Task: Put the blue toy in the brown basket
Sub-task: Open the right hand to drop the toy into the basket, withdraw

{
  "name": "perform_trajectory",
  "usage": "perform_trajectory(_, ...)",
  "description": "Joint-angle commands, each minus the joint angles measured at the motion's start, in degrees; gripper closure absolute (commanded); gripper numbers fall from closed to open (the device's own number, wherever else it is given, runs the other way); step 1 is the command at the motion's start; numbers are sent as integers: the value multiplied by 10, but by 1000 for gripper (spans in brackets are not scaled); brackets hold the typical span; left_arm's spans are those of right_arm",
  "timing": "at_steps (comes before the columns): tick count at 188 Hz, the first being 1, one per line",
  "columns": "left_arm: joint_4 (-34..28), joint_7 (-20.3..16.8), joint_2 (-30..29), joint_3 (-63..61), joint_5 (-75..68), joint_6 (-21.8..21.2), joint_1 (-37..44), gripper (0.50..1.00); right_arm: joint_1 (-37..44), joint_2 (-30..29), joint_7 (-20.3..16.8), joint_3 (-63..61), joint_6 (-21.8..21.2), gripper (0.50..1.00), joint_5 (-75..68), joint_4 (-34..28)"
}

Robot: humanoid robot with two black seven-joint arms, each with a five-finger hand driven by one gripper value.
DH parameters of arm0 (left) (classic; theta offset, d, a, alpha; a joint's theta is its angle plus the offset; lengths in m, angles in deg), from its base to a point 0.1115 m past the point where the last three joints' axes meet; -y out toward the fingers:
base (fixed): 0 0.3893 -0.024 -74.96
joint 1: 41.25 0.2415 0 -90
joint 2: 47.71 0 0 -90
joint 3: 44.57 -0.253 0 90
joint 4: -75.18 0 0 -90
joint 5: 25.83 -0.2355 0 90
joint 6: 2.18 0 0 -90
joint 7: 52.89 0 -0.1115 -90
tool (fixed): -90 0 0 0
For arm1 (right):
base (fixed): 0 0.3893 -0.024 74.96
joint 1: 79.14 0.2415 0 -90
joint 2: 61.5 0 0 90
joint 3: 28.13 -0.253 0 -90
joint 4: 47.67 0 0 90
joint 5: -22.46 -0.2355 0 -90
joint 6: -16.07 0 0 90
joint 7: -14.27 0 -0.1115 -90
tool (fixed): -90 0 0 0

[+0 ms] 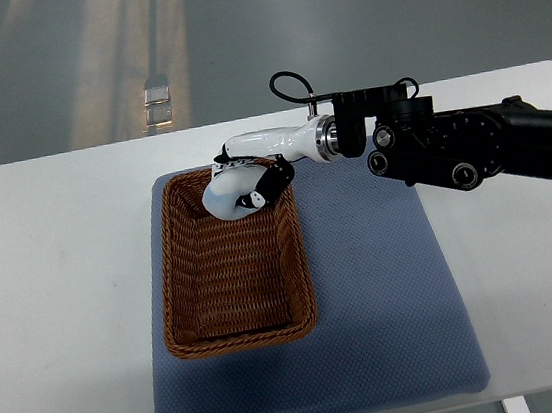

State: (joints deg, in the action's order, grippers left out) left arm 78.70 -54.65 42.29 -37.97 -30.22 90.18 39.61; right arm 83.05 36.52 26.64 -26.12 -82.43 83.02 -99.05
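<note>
My right arm comes in from the right edge and reaches left over the mat. My right hand [248,175] is white with black fingertips and is shut on the blue toy [223,199], a pale blue rounded thing. The hand holds the toy just above the far end of the brown basket [304,263], inside its rim. The basket is a rectangular wicker tray with its long side running away from me. Part of the toy is hidden under the fingers [275,178]. I cannot tell whether the toy touches the basket floor. The left arm does not show.
The basket lies on the left half of a blue-grey mat [387,294] on a white table [55,294]. The mat's right half is bare. Grey floor lies beyond the table's far edge.
</note>
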Motion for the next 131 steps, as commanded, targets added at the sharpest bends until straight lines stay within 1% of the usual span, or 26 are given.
perform_trajectory(1,1,0,0,0,0,0,0,500,-3,-3,3,0,1,713,0,1)
perform_trajectory(4,1,0,0,0,0,-1,0,500,-3,-3,3,0,1,693,0,1)
perform_trajectory(8,1,0,0,0,0,0,0,500,-3,-3,3,0,1,679,0,1)
perform_trajectory(25,1,0,0,0,0,0,0,500,-3,-1,3,-1,1,652,0,1)
perform_trajectory(59,1,0,0,0,0,0,0,500,-20,12,5,-11,5,650,-1,2)
perform_trajectory(74,1,0,0,-1,0,0,0,500,-28,34,5,-26,23,652,-9,1)
perform_trajectory(79,1,0,0,-1,0,0,0,500,-35,43,4,-39,30,652,-19,1)
perform_trajectory(94,1,0,0,-1,0,0,0,500,-54,58,4,-73,33,650,-52,2)
perform_trajectory(113,1,0,0,-1,0,0,0,500,-86,80,0,-135,45,652,-109,15)
perform_trajectory(131,2,0,0,-1,0,0,-1,500,-126,85,-2,-199,60,652,-156,30)
